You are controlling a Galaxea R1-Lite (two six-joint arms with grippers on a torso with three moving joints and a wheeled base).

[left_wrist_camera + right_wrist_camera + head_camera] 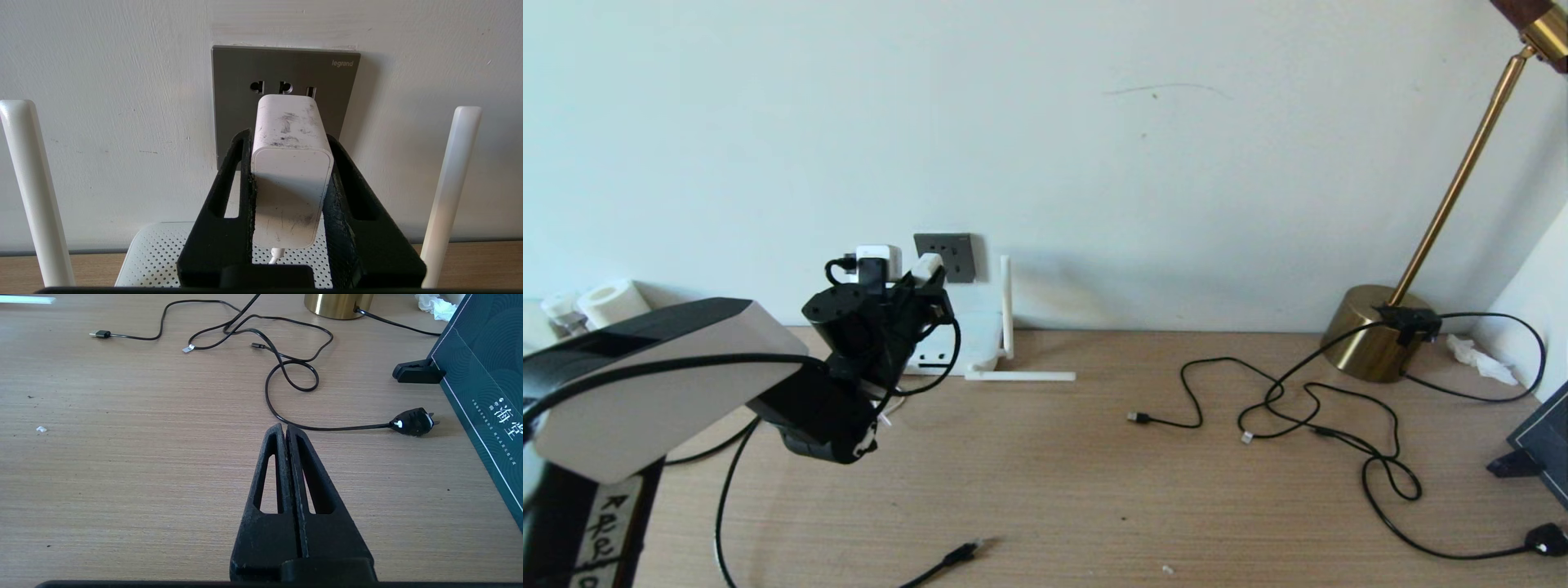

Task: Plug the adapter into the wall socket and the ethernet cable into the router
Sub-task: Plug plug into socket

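Both left gripper (291,153) jaws clamp the adapter (289,171), long axis toward wall socket (245,73); right gripper (286,430) closed, empty

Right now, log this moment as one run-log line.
left claw shut on adapter, at wall socket above router | right claw shut, idle over table | ethernet cable unplugged

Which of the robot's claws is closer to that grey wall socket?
The left. The left gripper holds the adapter right at the wall socket; the right gripper hangs shut above the desk, nowhere near it.
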